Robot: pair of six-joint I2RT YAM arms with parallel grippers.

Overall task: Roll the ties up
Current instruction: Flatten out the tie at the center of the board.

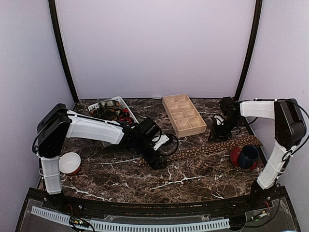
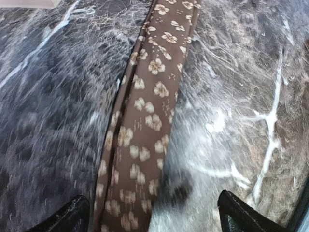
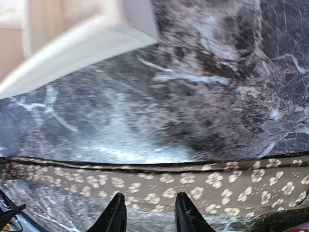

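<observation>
- The brown tie (image 1: 212,146), printed with pale flowers, lay flat in one long strip across the bench (image 1: 145,181). It ran from mid-bench out toward the right edge.
- My left fingers (image 1: 157,162) sat low over the tie's left end. In the left wrist view the left fingers (image 2: 70,216) were released and spread wide. The tie (image 2: 145,125) ran up between them, and neither tip touched it.
- Along one long edge of that stretch, a darker second layer of cloth showed.
- My right fingers (image 1: 219,131) hung over the tie further right, just in front of the wooden tray (image 1: 183,114).
- In the right wrist view the right fingers (image 3: 115,215) were parted by a narrow gap and gripped nothing. The tie (image 3: 193,186) crossed flat beneath the tips.
- The tray's pale corner (image 3: 72,43) stood close behind that arm, so room toward the rear was tight there.
- A white basket (image 1: 129,110) holding the other ties (image 1: 111,112) sat at the rear left, just behind the left arm.
- A white bowl (image 1: 70,163) stood near the left edge.
- A dark mug (image 1: 248,155) sat on a red plate (image 1: 235,155) at the right edge, just in front of the tie's right end.
- Bare marble stretched from the tie to the near edge.
</observation>
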